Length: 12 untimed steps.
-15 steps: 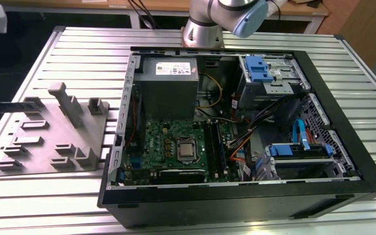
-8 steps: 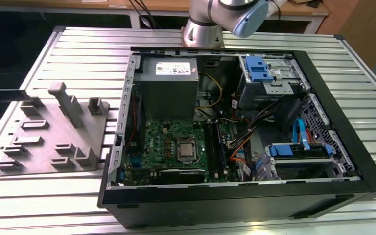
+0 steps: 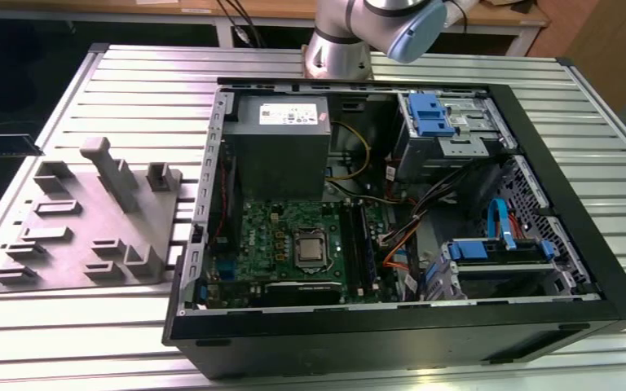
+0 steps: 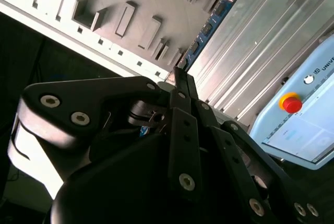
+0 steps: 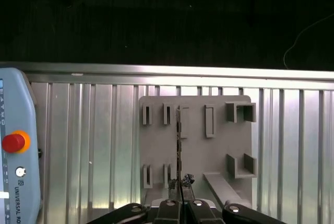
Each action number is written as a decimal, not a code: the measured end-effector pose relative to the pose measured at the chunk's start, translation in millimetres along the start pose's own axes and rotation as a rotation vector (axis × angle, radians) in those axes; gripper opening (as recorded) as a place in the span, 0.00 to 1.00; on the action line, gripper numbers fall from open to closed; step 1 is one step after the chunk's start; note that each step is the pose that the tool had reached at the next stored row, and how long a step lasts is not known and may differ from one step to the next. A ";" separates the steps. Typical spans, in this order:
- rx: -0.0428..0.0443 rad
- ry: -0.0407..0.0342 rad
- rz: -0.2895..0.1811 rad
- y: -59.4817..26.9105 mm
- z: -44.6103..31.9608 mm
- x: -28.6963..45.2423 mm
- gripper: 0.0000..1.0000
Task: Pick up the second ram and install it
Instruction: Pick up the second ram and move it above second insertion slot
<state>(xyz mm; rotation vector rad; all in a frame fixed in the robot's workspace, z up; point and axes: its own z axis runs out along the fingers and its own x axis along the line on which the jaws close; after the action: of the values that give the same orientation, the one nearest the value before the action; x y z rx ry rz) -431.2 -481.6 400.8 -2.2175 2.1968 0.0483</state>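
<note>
The second ram [image 4: 209, 28] is a narrow blue-green board with small black chips. My gripper [image 4: 180, 78] is shut on one end of it, and the rest of the stick juts out past the fingertips. In the first wrist view the ram [image 5: 179, 145] appears edge-on as a thin dark line running out from the gripper [image 5: 181, 191]. It hangs well above the grey fixture tray [image 5: 198, 156]. In the exterior view the open computer case [image 3: 400, 326] holds the green motherboard [image 3: 280, 232], with its memory slots [image 3: 359, 244] beside the silver CPU.
The fixture tray [image 3: 85, 236] with upright pegs lies on the slatted aluminium table [image 3: 150, 90] at the exterior view's left of the case. A teach pendant [image 5: 18, 145] with a red stop button [image 4: 290, 102] lies on the table. Inside the case are a grey power supply [image 3: 280, 130], drive cages and cables.
</note>
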 end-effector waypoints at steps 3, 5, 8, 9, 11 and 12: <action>-0.0003 0.0002 0.000 0.0 -0.3 0.0 0.11; -0.0002 0.0002 0.000 0.0 -0.3 0.0 0.11; -0.0005 0.0003 0.000 -0.7 -0.6 -0.1 0.11; -0.0004 0.0002 0.000 -1.4 -0.5 0.0 0.11; -0.0004 0.0002 0.000 -3.4 -0.5 0.0 0.11; -0.0003 0.0001 0.000 -4.6 -0.5 0.0 0.11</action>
<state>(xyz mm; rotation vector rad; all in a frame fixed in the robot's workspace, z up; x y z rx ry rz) -426.6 -481.6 401.3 -2.2178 2.1969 0.0485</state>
